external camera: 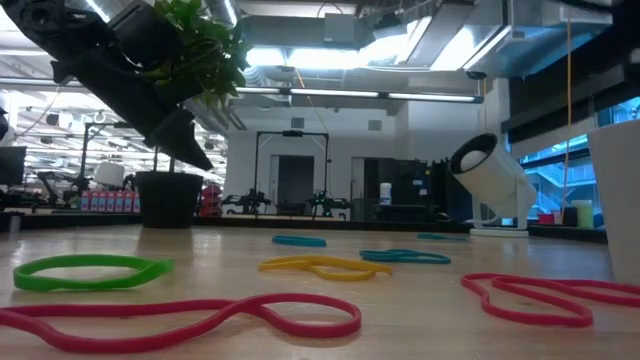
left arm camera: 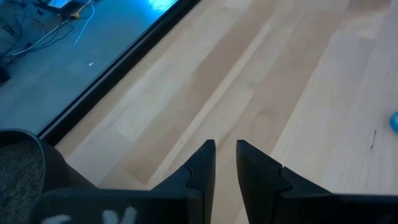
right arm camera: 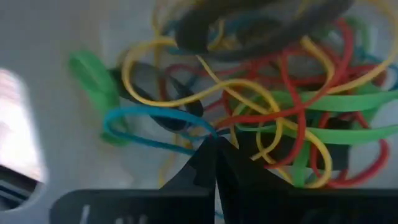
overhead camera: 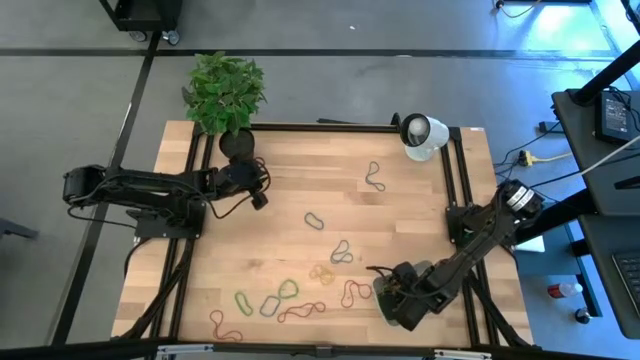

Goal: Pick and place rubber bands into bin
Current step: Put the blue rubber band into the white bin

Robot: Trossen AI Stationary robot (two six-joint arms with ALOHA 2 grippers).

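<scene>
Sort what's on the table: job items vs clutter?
Job:
- loose rubber bands scattered on the table
- bin at the right gripper, already holding a tangle of bands

Clutter:
- potted plant by the left gripper
- white round device

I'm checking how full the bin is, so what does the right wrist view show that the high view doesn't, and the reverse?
Only the right wrist view shows the tangled pile of rubber bands, yellow, red, green and blue, heaped against the pale bin floor, with the right gripper shut just over it. Only the high view shows the loose bands left on the table, the plant and the left gripper waiting near it. Both show the right gripper at the bin.
</scene>
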